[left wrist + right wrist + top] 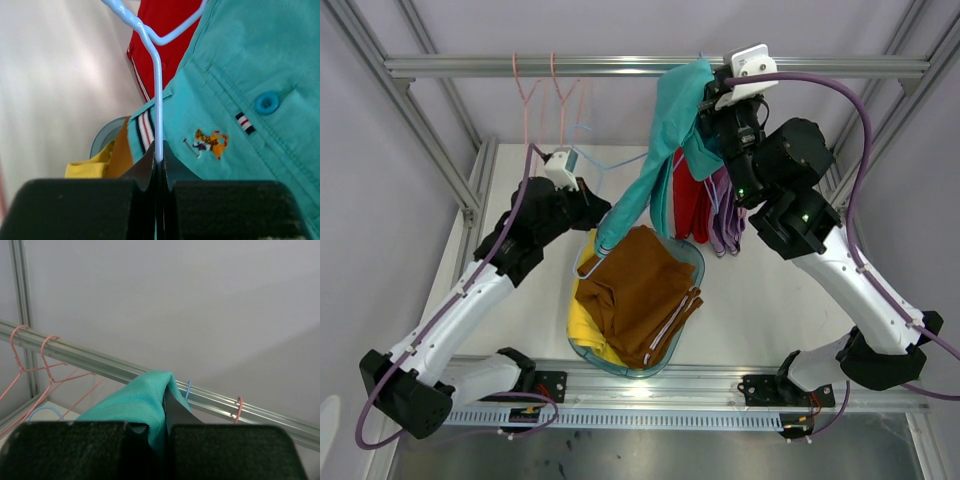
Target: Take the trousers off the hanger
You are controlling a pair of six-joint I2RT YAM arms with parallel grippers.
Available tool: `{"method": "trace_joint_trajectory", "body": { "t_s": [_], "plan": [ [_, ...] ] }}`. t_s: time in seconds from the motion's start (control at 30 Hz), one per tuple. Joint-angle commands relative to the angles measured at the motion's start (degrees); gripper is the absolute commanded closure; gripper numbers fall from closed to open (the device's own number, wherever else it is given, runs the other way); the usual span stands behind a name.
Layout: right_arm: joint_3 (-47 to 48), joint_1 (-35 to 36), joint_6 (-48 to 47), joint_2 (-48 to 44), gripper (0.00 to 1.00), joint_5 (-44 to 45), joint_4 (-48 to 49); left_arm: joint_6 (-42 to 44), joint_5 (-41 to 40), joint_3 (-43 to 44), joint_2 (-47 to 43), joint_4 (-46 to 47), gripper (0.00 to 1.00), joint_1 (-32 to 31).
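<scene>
Along the left edge, an upright frame post [472,190] borders the worktop [535,310], and two pink hangers [535,95] dangle from the overhead rail [620,66] with open room beneath them. Next, the left pincer [159,161] is pressed together on the wire of the pale-blue hanger [158,90], over the far rim of a tub [696,262] that holds brown trousers [640,290] on top of yellow trousers [582,322]. From that hanger the teal trousers [665,140] stretch up and rightward to the right pincer [162,420], which pinches their cloth close under the rail. Just beside hang the red trousers [688,200] and lilac trousers [725,215], crowding the right arm [790,190]. Bare worktop lies further right.
</scene>
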Motion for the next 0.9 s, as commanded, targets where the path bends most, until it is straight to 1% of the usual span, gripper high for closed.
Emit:
{"method": "trace_joint_trajectory", "body": {
  "t_s": [0.0,0.03,0.07,0.1,0.17,0.27,0.33,0.37,0.4,0.43,0.5,0.53,0.6,0.77,0.87],
  "plan": [
    [6.3,-0.7,-0.4,-1.2,1.00,0.2,4.3,3.6,-4.9,4.3,0.9,-2.6,0.99,-2.0],
    [7.2,-0.6,-0.4,-0.9,1.00,0.1,3.8,4.0,-5.2,4.7,2.5,-3.4,1.00,-2.7],
    [9.3,-0.6,-0.6,-0.6,1.00,0.3,2.6,4.1,-7.4,5.6,3.5,-4.1,1.00,-3.1],
    [10.4,-0.8,-0.6,0.3,1.00,0.5,1.8,3.9,-7.8,7.3,4.4,-6.5,1.00,-3.6],
    [12.1,-0.8,-0.3,0.7,1.00,0.9,-1.2,4.0,-8.5,7.3,5.9,-7.1,1.00,-3.8],
    [9.9,-0.8,1.9,-1.0,1.00,0.3,-2.6,3.9,-9.4,7.4,5.6,-7.0,1.00,-3.8],
    [3.9,-0.8,3.8,-2.9,1.00,-0.2,-1.6,4.1,-10.2,7.1,4.9,-6.8,1.00,-3.8],
    [1.5,-0.8,4.4,-5.3,1.00,-0.4,-0.6,4.2,-10.8,7.1,4.2,-6.7,1.00,-3.8],
    [-3.8,-0.8,5.2,-6.6,1.00,-0.5,-0.3,4.5,-11.3,7.2,3.8,-6.6,1.00,-3.8],
    [-6.5,-0.8,6.2,-9.2,1.00,-0.7,2.8,4.7,-11.8,7.2,3.6,-6.9,1.00,-3.8],
    [-11.7,-0.8,7.5,-12.0,1.00,-0.6,3.9,5.1,-13.5,7.4,3.1,-7.1,1.00,-3.7],
    [-16.4,-0.8,8.4,-13.3,1.00,-0.6,4.9,5.1,-13.8,7.4,3.0,-7.2,1.00,-3.5],
    [-21.9,-0.8,9.1,-17.0,1.00,-0.5,7.0,5.0,-14.0,7.9,3.5,-8.1,0.99,-3.4],
    [-24.8,-0.9,8.5,-22.4,1.00,1.7,7.3,4.5,-14.6,8.8,5.3,-9.5,1.00,-2.9],
    [-25.8,-0.9,8.2,-24.2,1.00,2.6,5.6,4.4,-14.6,8.7,5.3,-9.3,1.00,-2.6]
  ]
}}
